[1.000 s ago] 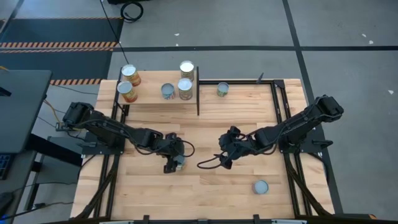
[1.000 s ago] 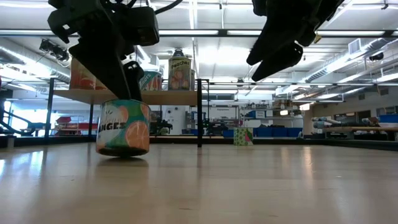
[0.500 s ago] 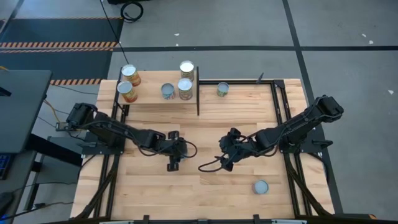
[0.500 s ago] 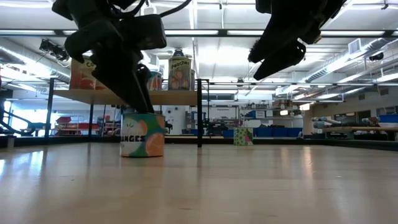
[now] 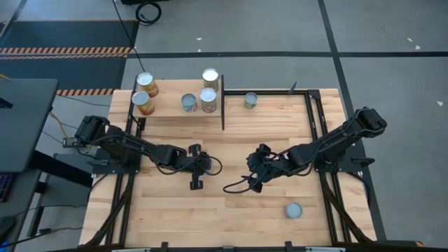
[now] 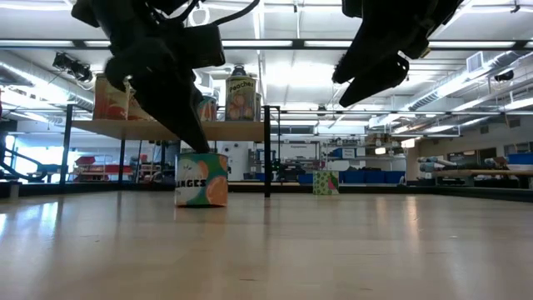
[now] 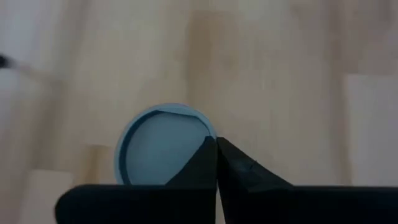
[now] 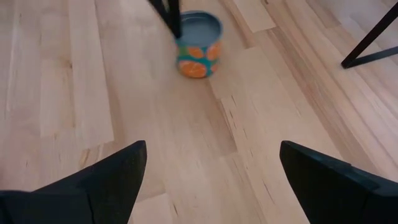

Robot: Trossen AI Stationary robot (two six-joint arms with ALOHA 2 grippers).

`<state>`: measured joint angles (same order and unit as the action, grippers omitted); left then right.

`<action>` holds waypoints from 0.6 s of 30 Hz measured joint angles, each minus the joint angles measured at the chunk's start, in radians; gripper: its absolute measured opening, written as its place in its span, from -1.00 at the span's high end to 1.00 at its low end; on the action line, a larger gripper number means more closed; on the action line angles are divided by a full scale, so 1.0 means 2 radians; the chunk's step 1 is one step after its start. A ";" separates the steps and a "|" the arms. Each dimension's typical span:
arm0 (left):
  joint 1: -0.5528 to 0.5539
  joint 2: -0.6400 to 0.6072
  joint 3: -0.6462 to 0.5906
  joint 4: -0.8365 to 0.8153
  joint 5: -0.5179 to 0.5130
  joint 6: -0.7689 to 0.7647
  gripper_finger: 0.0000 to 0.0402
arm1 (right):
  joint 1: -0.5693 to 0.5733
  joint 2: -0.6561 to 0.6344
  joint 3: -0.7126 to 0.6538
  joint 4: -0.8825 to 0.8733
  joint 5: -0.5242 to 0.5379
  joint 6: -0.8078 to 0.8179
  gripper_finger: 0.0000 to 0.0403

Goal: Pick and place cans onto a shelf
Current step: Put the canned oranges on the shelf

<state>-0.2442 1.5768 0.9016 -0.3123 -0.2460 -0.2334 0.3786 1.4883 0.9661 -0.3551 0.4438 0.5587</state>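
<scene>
Looking across smooth pale wooden planks, the table (image 5: 231, 210) holds one lone tin (image 5: 293, 210) with a round silver top at its near right. Mid-table, the left gripper (image 5: 197, 183) reaches inward on a low, stretched dark arm, its fingers (image 7: 231, 163) pressed together and grasping nothing, their tips over the rim of an upright teal tin with orange fruit on its label (image 6: 201, 179). Opposite, well apart, the right gripper (image 5: 253, 183) hovers with its two fingers (image 8: 112, 168) spread wide and empty, pointing toward that tin. At the far left stands the shelf (image 5: 175, 108), a light wooden board on thin black legs, carrying five cylindrical tins (image 5: 208, 99). One more tin (image 5: 250, 100) sits on the table just right of the shelf. Eight tins in all.
</scene>
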 joint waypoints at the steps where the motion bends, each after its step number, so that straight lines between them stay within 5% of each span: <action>1: -0.001 0.000 0.000 0.000 -0.015 -0.001 0.98 | 0.000 0.000 0.000 0.000 0.000 0.000 -0.86; 7: -0.029 0.000 0.000 -0.002 -0.117 0.022 0.98 | -0.001 0.000 0.000 0.000 0.000 0.000 -0.86; 14: -0.041 0.000 0.000 -0.005 -0.059 0.003 0.99 | -0.004 0.000 0.000 0.000 0.000 -0.005 -0.86; 18: -0.046 0.000 0.000 0.002 -0.091 -0.049 0.99 | -0.008 0.000 0.000 0.000 0.000 -0.006 -0.86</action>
<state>-0.3365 1.5764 0.9013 -0.3076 -0.4281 -0.3307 0.3620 1.4883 0.9661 -0.3557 0.4438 0.5472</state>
